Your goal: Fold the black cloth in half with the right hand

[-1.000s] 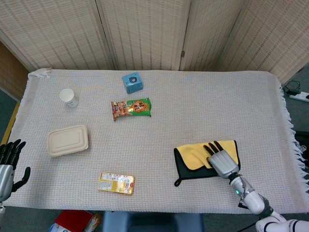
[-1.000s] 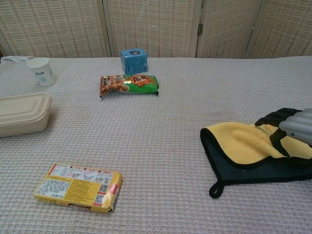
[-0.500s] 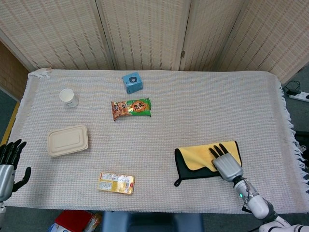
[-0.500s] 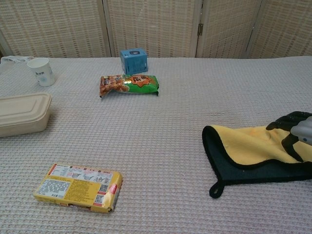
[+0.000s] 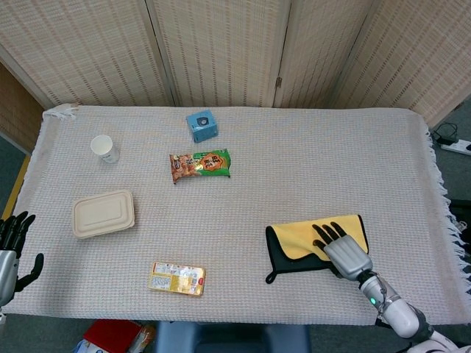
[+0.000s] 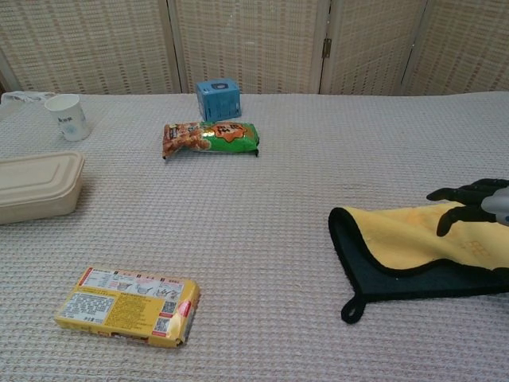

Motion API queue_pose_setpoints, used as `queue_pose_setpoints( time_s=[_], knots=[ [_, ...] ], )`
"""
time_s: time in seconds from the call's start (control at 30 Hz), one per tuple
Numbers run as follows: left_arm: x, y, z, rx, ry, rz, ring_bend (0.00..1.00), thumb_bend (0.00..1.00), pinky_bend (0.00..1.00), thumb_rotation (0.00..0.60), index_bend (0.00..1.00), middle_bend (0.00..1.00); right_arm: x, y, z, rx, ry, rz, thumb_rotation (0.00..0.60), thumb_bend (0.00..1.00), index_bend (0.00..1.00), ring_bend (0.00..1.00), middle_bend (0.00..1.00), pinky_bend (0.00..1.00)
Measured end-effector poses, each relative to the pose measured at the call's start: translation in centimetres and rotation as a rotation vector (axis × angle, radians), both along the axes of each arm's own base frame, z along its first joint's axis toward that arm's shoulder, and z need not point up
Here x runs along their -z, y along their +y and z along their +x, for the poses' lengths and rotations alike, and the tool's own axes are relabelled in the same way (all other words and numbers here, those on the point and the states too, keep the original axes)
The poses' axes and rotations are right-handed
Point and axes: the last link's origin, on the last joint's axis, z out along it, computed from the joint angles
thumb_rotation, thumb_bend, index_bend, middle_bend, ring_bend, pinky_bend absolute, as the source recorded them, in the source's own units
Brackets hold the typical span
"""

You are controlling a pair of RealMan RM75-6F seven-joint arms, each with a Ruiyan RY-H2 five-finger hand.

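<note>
The black cloth (image 5: 291,261) (image 6: 398,282) lies on the table at the front right, folded over so its yellow inner side (image 5: 313,237) (image 6: 413,239) faces up, with a black rim and a small loop at its front left corner. My right hand (image 5: 343,248) (image 6: 477,199) rests on the cloth's right part, fingers spread and pointing away from me, holding nothing. My left hand (image 5: 13,246) hangs off the table's left front edge, fingers apart and empty.
A yellow snack box (image 5: 177,279) (image 6: 127,305) lies at the front left. A beige lidded food container (image 5: 104,213) (image 6: 36,185), a paper cup (image 5: 105,148) (image 6: 67,116), a green-orange snack bag (image 5: 200,164) (image 6: 211,137) and a small blue box (image 5: 202,125) (image 6: 218,99) sit further back.
My right hand has shifted only slightly and is still down on the cloth. The yellow fold has settled flatter. The left hand has barely moved.
</note>
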Motion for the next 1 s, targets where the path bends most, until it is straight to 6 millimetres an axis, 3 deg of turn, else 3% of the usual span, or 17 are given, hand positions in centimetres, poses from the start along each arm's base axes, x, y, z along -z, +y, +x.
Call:
queue_pose_setpoints(
  time_s=[0.17,0.3,0.63,1.0],
  knots=[
    [0.0,0.0,0.1,0.005,0.0,-0.003,0.0,0.54,0.0,0.6,0.0,0.08,-0.5,0.5,1.5,-0.074,-0.049,-0.02,0.6,0.45,0.27,0.0,0.0,0.0],
    [0.0,-0.2,0.2,0.01,-0.001,-0.004,0.0,0.54,0.0,0.6,0.0,0.08,0.5,0.8,2.4,-0.138,-0.066,-0.006,0.6,0.45,0.34,0.0,0.02,0.0],
    [-0.6,-0.6,0.4,0.024,-0.021,0.014,0.0,0.54,0.0,0.6,0.0,0.08,4.3,0.0,2.2,-0.222,0.009,-0.037,0.6,0.45,0.41,0.01,0.05,0.0],
    [-1.2,-1.0,0.5,0.036,-0.039,0.02,0.0,0.54,0.0,0.6,0.0,0.08,6.4,0.0,2.2,-0.259,-0.008,-0.086,0.6,0.45,0.42,0.03,0.07,0.0]
  ],
)
